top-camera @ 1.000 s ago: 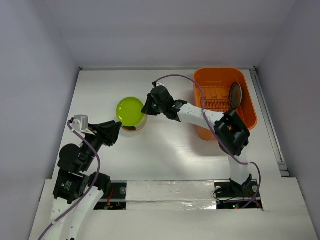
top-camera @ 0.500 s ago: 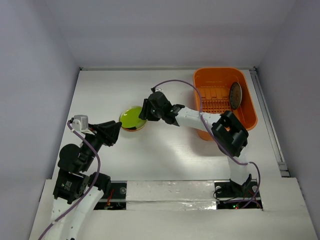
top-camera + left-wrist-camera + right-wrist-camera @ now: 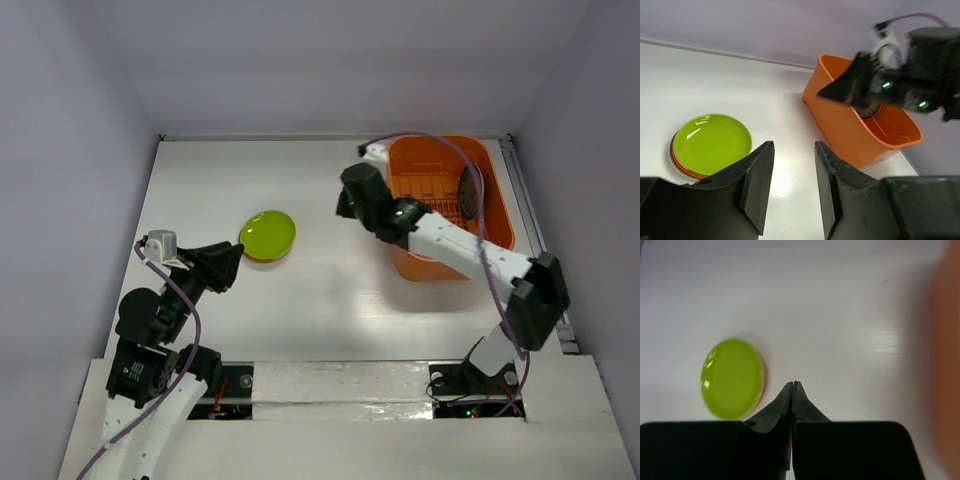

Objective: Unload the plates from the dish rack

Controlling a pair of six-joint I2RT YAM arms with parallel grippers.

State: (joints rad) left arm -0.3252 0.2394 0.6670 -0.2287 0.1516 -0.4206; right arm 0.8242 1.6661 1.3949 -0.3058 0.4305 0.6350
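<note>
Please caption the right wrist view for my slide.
Right gripper, jaws shut, above white table, clear of round yellow-green plate; orange plastic dish rack blurred at frame edge.

Left arm (image 3: pixel 150 322), right arm (image 3: pixel 460 250): white link shells, black joint housings. Purple cable (image 3: pixel 917 15) trails along each. Left pincer (image 3: pixel 794 150), right pincer (image 3: pixel 792 386): matte black, wedge-shaped fingers. Green lamps (image 3: pixel 885 85) on right wrist.

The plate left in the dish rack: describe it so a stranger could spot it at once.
Find the orange dish rack at the far right of the table. Inside, near its right wall, one dark patterned plate stands on edge. The other plates lie flat in a stack out on the table, yellow-green on top.
</note>
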